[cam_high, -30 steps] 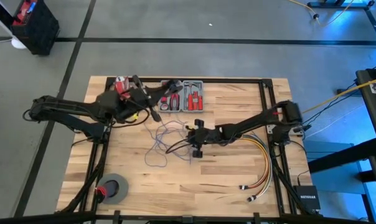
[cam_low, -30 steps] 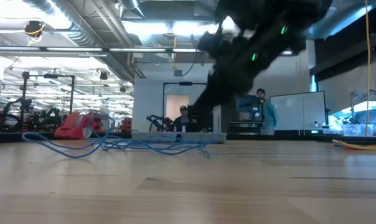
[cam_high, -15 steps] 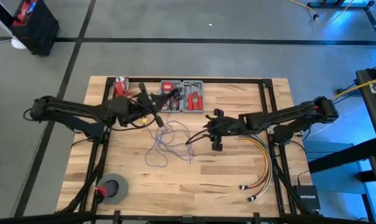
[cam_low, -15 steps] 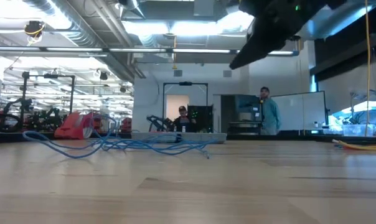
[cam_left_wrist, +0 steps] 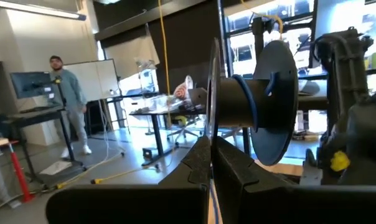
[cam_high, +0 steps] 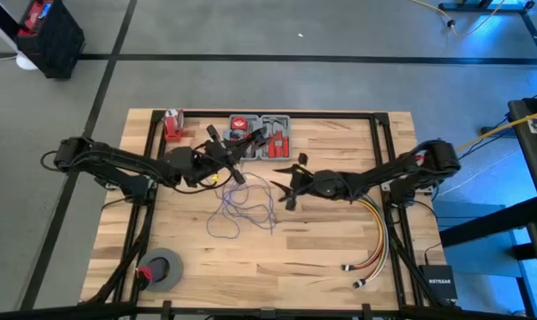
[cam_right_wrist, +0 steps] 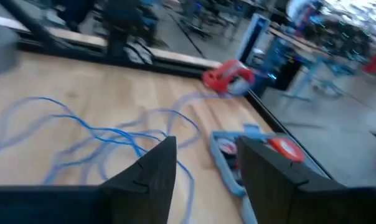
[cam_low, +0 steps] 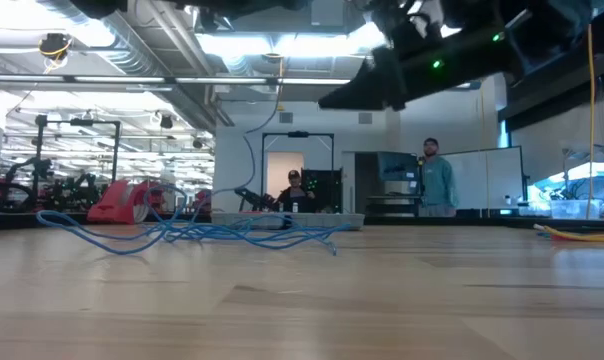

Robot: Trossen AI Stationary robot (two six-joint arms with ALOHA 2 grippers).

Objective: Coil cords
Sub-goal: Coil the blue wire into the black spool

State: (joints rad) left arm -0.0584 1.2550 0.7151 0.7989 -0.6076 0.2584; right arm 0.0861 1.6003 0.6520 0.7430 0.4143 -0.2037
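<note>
Right gripper (cam_high: 292,182) nearer the cords (cam_high: 242,203), jaws spread; left gripper (cam_high: 236,149) pinching the rim of a cord spool.

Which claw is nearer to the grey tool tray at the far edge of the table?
The left claw is nearer: it is high above the tool tray. The right claw is farther, toward the table's middle, beside the cords.
</note>
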